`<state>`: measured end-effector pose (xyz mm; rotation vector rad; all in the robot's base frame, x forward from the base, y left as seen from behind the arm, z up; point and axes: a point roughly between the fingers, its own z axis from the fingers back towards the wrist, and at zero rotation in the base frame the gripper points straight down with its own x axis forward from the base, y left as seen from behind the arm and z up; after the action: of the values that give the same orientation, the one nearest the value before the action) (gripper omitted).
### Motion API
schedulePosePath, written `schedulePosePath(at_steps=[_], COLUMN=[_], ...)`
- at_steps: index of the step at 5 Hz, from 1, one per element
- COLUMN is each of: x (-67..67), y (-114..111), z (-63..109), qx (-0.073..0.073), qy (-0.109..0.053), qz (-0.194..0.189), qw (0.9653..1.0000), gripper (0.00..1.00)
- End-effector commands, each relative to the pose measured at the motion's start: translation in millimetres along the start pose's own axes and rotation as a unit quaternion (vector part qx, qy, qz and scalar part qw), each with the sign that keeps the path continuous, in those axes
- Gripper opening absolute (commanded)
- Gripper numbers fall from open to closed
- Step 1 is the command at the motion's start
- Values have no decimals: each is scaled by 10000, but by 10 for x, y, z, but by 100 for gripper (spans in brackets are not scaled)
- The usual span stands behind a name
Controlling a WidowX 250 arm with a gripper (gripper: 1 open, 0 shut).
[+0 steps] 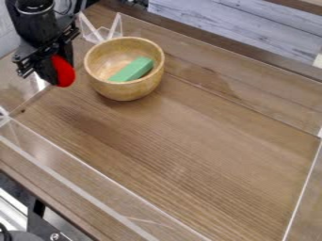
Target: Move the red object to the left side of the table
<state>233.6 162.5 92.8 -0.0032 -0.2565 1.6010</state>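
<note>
My lab test bench: wood-grain table (189, 132) fenced by clear acrylic walls (75, 188), black arm (38, 19) upper left.

The arm (38, 17) was all matte black, a chunky cylindrical wrist up top, ending in a boxy black claw (48, 64) with short squared fingers (34, 66).

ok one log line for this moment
end effector: shut on red object | location: left of wooden bowl | green block: in bowl
</note>
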Motion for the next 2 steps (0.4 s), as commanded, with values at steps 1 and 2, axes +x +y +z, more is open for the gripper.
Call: schedulePosePath(at_steps=[1,2], x=[-131,-261], y=[-43,-38], z=[-106,-319], qx=[-126,-173], qy=[-143,-152], qz=[-488,-963], qw=[9986,9951], gripper=[0,0])
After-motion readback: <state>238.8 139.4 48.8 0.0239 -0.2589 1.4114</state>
